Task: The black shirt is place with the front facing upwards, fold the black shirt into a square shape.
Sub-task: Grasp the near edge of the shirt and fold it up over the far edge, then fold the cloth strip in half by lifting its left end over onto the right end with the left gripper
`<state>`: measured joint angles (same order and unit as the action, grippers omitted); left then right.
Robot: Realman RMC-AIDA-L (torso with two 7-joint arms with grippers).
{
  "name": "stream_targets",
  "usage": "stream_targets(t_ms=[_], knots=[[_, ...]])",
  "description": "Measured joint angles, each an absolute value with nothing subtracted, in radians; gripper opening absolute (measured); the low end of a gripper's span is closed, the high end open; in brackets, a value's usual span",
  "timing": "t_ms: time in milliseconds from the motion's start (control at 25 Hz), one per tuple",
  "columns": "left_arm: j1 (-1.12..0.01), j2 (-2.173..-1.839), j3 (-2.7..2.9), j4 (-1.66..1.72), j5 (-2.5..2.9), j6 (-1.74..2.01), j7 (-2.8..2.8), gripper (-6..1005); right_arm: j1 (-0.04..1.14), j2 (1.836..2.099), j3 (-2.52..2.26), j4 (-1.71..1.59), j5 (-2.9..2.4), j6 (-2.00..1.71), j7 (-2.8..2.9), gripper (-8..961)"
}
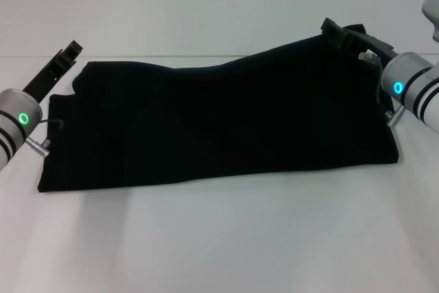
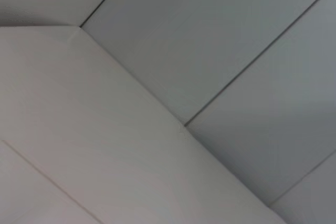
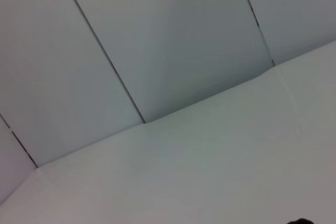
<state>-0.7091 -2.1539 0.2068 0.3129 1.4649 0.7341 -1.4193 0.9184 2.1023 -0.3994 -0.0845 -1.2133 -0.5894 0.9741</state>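
black shirt [image 1: 219,125] lies folded in a wide band across the white table [image 1: 226,238], plain side up. left gripper [image 1: 68,53] just off the shirt's far left corner, right gripper [image 1: 343,34] at its far right corner; can't tell the finger state of either.

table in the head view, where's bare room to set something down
The widest bare patch of the table lies between the black shirt and the near edge. A narrow strip runs behind the shirt. Its ends are crowded: left gripper at one, right gripper at the other.
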Motion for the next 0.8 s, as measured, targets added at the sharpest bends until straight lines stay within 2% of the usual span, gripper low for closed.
stream_targets(t_ms=[560,800], knots=[[-0.579,-2.153,0.344,0.285,1.474,1.005,-1.469,404,0.91,2.1,-0.415,-0.073,-1.217,-0.47,0.984,749],[-0.537,-2.144,0.357,0.286,1.474,1.087,-1.474,420,0.858,2.098,-0.417,-0.075,-1.216,-0.578,0.983,748]])
